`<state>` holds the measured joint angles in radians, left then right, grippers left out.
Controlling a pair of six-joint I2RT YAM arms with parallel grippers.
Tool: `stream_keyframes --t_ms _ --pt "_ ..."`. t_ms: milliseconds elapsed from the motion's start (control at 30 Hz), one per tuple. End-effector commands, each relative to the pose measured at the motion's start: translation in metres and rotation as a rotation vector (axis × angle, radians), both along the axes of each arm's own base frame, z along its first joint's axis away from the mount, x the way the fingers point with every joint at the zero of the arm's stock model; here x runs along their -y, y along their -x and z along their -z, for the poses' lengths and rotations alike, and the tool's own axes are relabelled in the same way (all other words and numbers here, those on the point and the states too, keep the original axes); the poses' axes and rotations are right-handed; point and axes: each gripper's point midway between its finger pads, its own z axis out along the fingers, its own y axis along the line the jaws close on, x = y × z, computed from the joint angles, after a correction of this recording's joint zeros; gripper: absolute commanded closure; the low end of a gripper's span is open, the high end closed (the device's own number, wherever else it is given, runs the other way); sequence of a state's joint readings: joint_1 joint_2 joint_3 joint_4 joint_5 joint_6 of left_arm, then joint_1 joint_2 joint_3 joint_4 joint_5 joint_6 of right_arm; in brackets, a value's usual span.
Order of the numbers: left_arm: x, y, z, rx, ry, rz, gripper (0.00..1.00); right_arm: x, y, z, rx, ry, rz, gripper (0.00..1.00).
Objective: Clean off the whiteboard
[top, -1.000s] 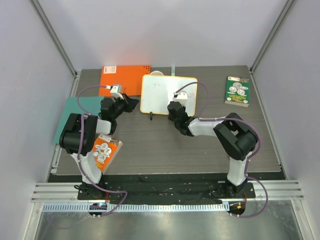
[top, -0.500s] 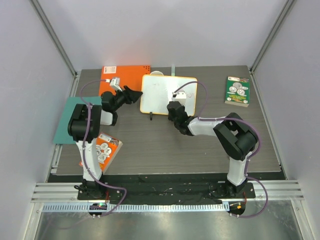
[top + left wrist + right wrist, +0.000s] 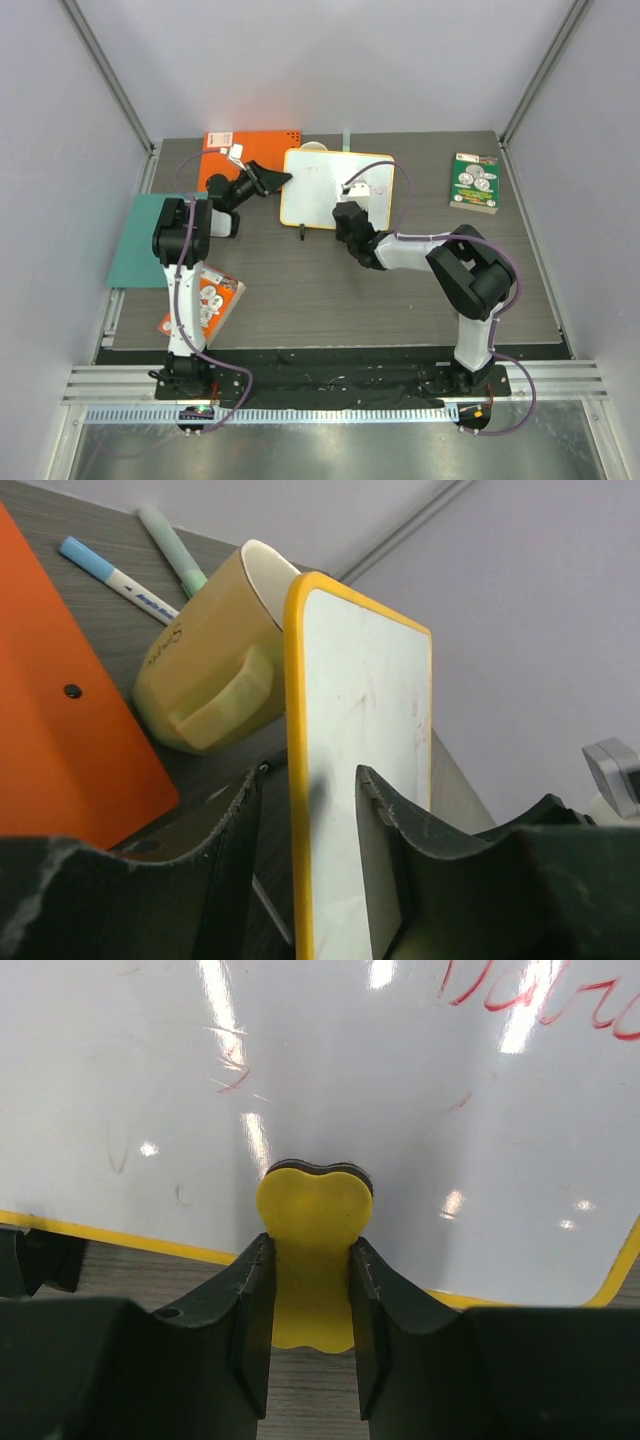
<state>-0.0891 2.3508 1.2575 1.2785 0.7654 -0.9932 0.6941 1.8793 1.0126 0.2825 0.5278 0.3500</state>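
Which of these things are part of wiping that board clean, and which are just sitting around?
In the job:
whiteboard
yellow eraser, pinched in the right gripper
left gripper, straddling the whiteboard's rim

Just lying about:
orange notebook
teal sheet
green book
orange packet
yellow mug
blue marker
green marker

L end effector (image 3: 278, 178) moves away from me and to the right over the last sec. It goes from just beside the lower part of the whiteboard's (image 3: 325, 190) left edge to further along that edge, and its tip now overlaps the yellow rim in the top cam. L arm stretches out w/ it: the black elbow block leaves the far end of the orange card pack (image 3: 208, 300), which I now see uncovered. The block now sits further back, over the teal sheet's (image 3: 135, 240) right edge.
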Motion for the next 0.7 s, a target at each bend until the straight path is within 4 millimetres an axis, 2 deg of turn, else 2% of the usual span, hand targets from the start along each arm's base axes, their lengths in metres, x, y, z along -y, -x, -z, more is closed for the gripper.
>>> stream_keyframes --t_ms 0,67,100,167,200,233,300,367,433,500,667 --pt "0.016 0.018 -0.034 0.144 0.024 0.101 0.64 0.017 0.027 0.066 -0.212 0.125 -0.041 0.99" --pt "0.019 0.023 -0.033 0.14 0.018 0.115 0.7 0.013 0.026 0.064 -0.212 0.109 -0.048 0.99" --pt "0.019 0.024 -0.031 0.134 0.015 0.117 0.78 0.011 0.025 0.061 -0.206 0.102 -0.052 0.99" --pt "0.02 0.025 -0.029 0.128 0.011 0.122 0.85 0.007 0.024 0.057 -0.2 0.091 -0.059 0.99" --pt "0.02 0.026 -0.028 0.124 0.01 0.124 0.95 0.006 0.024 0.054 -0.194 0.086 -0.062 0.99" --pt "0.019 0.029 -0.023 0.109 0.008 0.119 1.0 0.003 0.023 0.045 -0.179 0.074 -0.069 0.99" --pt "0.015 0.031 -0.024 0.119 -0.014 0.094 1.0 0.0 0.022 0.034 -0.162 0.053 -0.075 0.99" --pt "0.013 0.035 -0.014 0.084 -0.047 0.084 1.0 -0.002 0.02 0.017 -0.13 0.023 -0.079 0.99" --pt "0.013 0.037 -0.014 0.092 -0.077 0.078 1.0 -0.004 0.019 0.004 -0.103 0.003 -0.083 0.99" --pt "0.011 0.042 -0.01 0.078 -0.081 0.075 1.0 -0.005 0.015 -0.017 -0.061 -0.012 -0.082 0.99" --pt "0.007 0.053 -0.009 0.068 -0.086 0.075 1.0 0.005 0.003 -0.048 0.019 0.019 -0.044 0.99"
